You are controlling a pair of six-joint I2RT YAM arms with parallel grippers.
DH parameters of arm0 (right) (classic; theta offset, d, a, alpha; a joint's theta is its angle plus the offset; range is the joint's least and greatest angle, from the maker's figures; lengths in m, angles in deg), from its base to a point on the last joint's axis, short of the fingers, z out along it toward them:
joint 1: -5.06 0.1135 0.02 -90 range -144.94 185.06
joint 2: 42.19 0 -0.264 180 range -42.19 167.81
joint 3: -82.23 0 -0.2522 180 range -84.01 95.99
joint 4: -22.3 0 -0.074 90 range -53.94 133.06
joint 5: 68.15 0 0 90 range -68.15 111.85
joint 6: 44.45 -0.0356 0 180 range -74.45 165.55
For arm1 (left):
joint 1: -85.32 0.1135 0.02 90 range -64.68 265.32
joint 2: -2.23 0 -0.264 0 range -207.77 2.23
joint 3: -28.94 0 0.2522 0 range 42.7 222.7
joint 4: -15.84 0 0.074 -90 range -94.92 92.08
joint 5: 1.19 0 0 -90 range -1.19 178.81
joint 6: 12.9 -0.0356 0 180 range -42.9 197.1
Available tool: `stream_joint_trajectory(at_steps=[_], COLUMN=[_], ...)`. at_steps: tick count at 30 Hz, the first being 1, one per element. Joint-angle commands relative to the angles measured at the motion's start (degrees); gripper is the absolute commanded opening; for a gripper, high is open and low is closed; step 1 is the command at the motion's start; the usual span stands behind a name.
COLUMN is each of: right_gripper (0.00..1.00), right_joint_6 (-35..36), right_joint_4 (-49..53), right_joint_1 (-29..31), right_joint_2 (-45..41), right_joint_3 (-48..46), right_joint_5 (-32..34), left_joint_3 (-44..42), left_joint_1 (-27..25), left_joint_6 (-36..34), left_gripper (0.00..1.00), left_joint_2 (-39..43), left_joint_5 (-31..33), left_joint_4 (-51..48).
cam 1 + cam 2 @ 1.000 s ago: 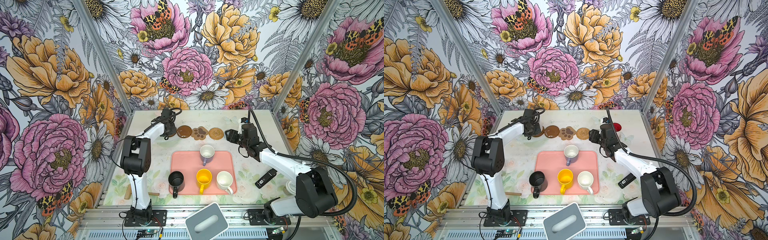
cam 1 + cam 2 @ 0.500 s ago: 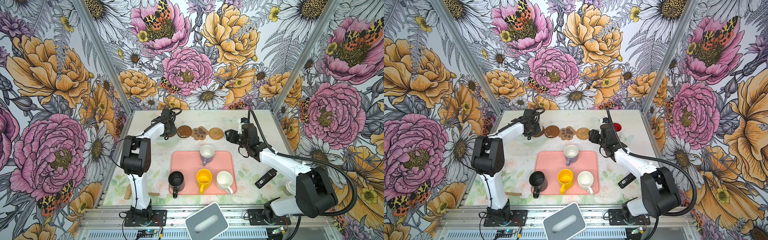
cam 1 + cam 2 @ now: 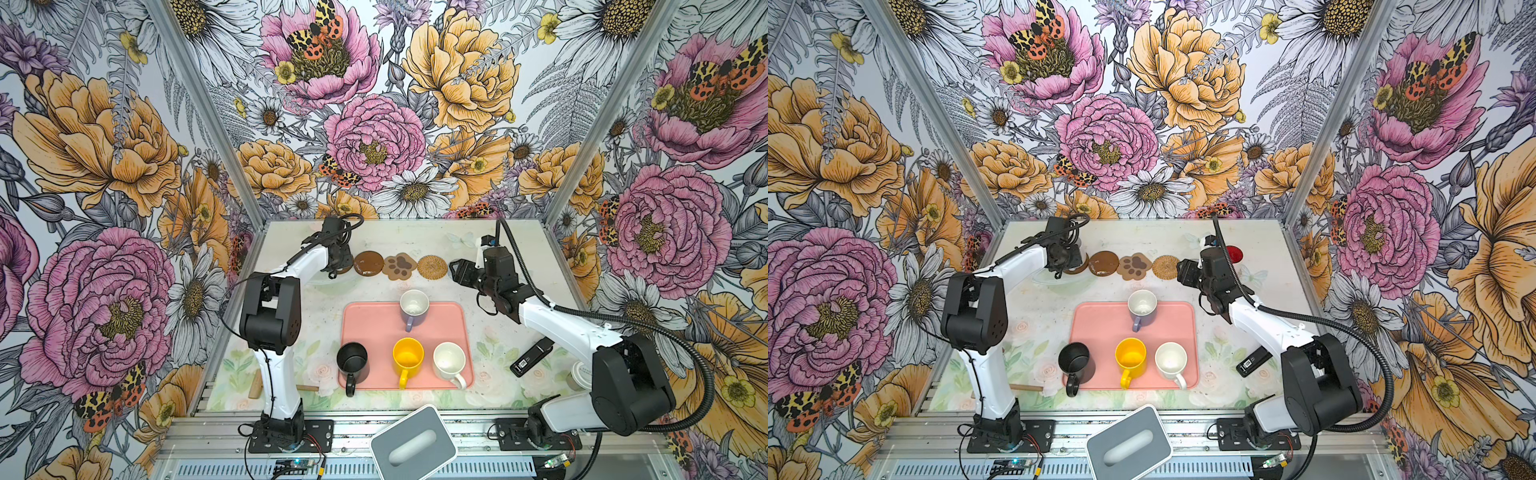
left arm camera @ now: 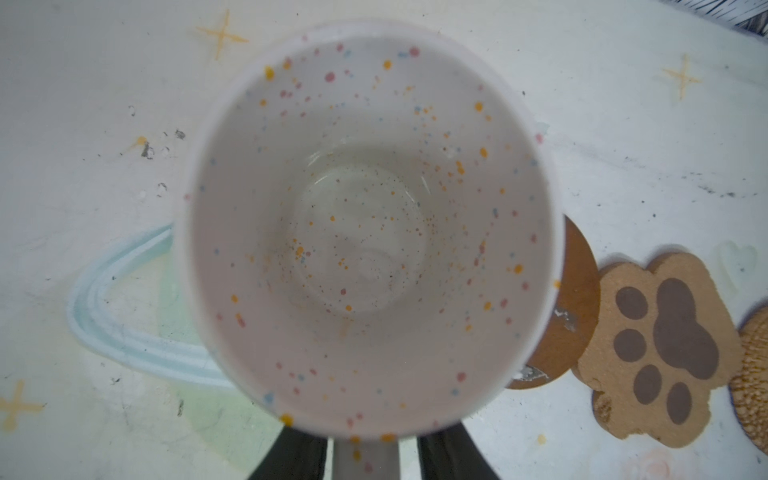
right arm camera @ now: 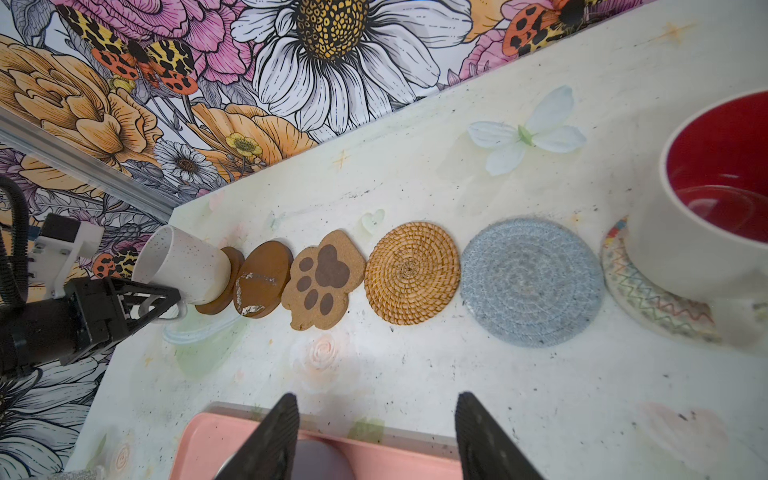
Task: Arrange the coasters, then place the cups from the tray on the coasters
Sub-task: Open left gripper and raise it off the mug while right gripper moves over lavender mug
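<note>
Speckled cup [image 5: 183,266] on brown disc [image 5: 222,289], row's 9 o'clock end; next disc [image 5: 262,278] seems to lap it, so may rock on release. L claw [image 4: 365,455] astride handle, grip unclear; R claw [image 5: 378,399] agape.

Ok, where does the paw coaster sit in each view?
In a top view: paw coaster in the back row, behind the tray.
In a top view: the same spot, behind the tray.
Left wrist: in view, past the mug and brown disc.
Right wrist: in view, between the brown disc and the rattan coaster.
Shared landmark: the rattan coaster next to it, seen in all four.
</note>
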Motion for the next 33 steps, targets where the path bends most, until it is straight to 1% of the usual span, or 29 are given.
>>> stream_joint_trajectory(at_steps=[1,8,11,16,20,24,28,30,33], right_gripper=[0.62,0.62,0.62,0.62,0.62,0.62,0.62,0.62,0.62], right_joint_6=[1.01,1.08,0.90,0.24,0.02,-0.16,-0.11,0.17,0.06], right_joint_4=[-0.09,-0.02,0.06,0.14,0.32,0.85,2.22,3.95,6.53], right_joint_1=[-0.40,-0.35,-0.38,-0.27,0.02,1.00,2.46,3.49,5.88], right_joint_2=[-1.30,-2.37,-2.53,-3.21,-4.10,-5.00,-5.63,-5.96,-6.68], right_joint_3=[1.39,0.87,0.77,0.54,0.28,0.32,0.93,1.82,2.33], right_joint_5=[-0.14,0.06,-0.13,-0.54,-0.54,0.04,0.51,0.56,1.12], left_joint_3=[0.13,-2.03,-3.09,-5.33,-8.67,-12.91,-19.53,-23.08,-25.23], left_joint_1=[-0.42,-1.78,-3.15,-8.24,-13.85,-17.97,-21.13,-22.53,-23.12], left_joint_6=[-0.28,-0.02,0.23,0.95,1.86,3.44,4.51,3.76,3.46], left_gripper=[0.42,0.43,0.43,0.43,0.43,0.44,0.44,0.48,0.48], left_joint_2=[3.54,7.95,11.82,17.13,22.23,28.13,33.52,35.70,37.46], left_joint_5=[-0.46,0.64,1.39,5.02,8.14,10.55,11.43,12.12,14.13], left_joint_4=[1.70,1.70,1.79,2.99,7.77,12.51,17.82,20.07,19.60])
